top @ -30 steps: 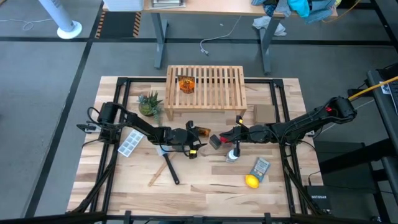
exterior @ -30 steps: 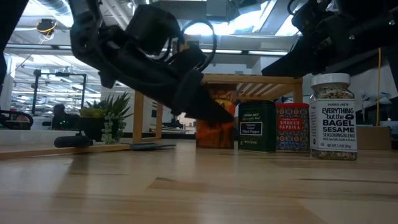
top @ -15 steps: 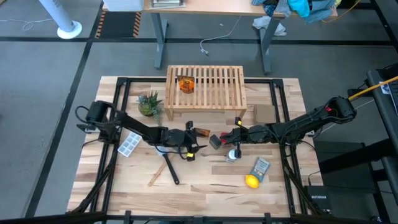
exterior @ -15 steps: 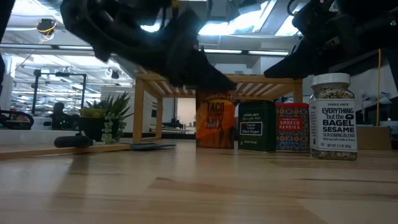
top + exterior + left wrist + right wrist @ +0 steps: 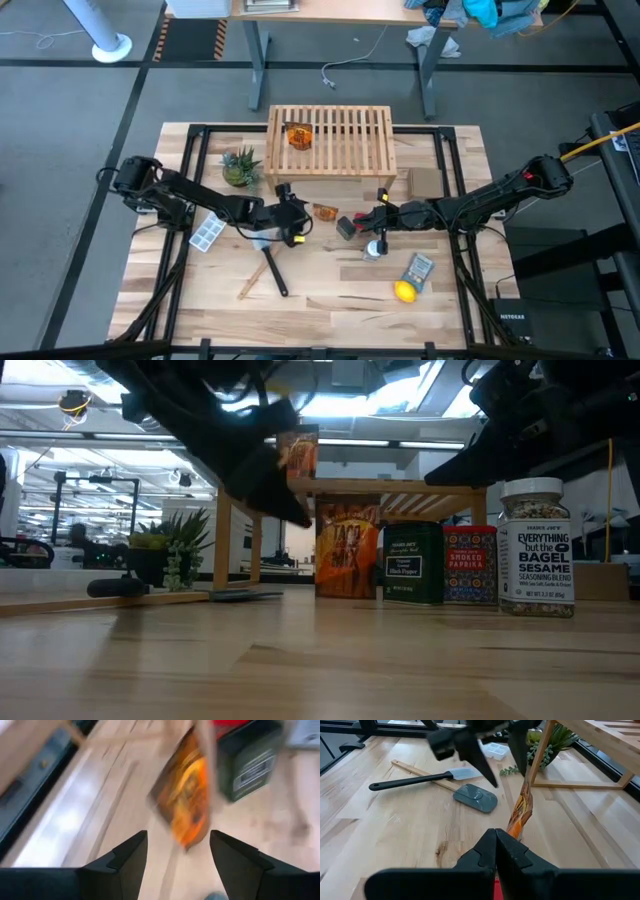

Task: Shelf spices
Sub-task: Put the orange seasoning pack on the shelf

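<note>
Filling most of the high view, the plank table (image 5: 320, 310) carries the shelf (image 5: 330, 140) at its far side, with one amber packet (image 5: 299, 135) already on the slats. The left gripper (image 5: 290, 220) was low over the second amber packet (image 5: 325, 211) a second ago. It has since lifted and drawn back toward its own side, with its fingers half open and nothing between them. That packet now stands upright and untouched on the table just in front of the shelf, so it probably still needs to be grasped and lifted onto the slats. The right gripper (image 5: 380, 217) hangs beside it above the row of spices, pressed fully closed and empty. In the low view the packet heads a line of the black box (image 5: 412, 563), the red box (image 5: 469, 565) and the bottle (image 5: 536, 547), all still on the table. The black box sits close against the packet, and the shelf's front edge is near behind it, which could crowd a fresh grip. The waiting right arm is also close by. Farther off lie a spatula (image 5: 272, 270), an ice tray (image 5: 209, 232), a small plant (image 5: 240, 167), a grey-blue packet (image 5: 419, 268) and a lemon (image 5: 404, 291), none of which blocks the way.
</note>
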Controlling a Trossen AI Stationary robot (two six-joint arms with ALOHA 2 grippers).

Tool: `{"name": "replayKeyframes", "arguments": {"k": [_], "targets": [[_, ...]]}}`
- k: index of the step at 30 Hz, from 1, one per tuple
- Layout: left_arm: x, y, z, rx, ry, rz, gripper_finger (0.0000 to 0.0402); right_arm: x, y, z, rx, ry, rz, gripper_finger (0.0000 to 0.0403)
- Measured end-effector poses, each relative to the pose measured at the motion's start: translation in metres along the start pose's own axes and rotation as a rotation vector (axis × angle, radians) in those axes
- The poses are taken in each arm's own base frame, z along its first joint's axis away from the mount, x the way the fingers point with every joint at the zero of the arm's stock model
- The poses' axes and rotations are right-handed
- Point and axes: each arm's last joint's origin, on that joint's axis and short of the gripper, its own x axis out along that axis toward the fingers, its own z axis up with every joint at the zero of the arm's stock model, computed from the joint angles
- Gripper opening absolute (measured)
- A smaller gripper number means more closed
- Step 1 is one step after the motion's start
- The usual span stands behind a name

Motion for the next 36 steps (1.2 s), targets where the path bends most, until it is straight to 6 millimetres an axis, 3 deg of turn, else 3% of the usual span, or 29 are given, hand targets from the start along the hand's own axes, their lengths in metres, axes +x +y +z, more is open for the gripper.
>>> {"name": "replayKeyframes", "arguments": {"k": [8,12,24,28,34,36], "targets": [[0.008,0.014,-0.005,-0.017,0.05,0.037,0.0209,0.0,0.0,-0.001,-0.002,0.006,0.0,0.001],[0.011,0.017,0.0,-0.039,0.005,-0.03,0.0209,0.0,0.0,-0.001,-0.002,0.009,-0.001,0.001],[0.037,0.01,-0.004,0.012,-0.072,-0.092,0.0204,0.0,0.0,-0.002,-0.004,0.017,-0.001,0.001],[0.039,0.01,-0.003,0.024,-0.095,-0.086,0.0158,0.0,0.0,-0.002,-0.005,0.02,-0.001,0.001],[0.038,0.011,0.001,0.02,-0.122,-0.081,0.0025,0.0,0.0,-0.002,-0.005,0.019,-0.001,0.001],[0.038,0.011,0.001,0.015,-0.13,-0.081,0.0011,0.0,0.0,-0.002,-0.005,0.019,-0.001,0.001]]}}
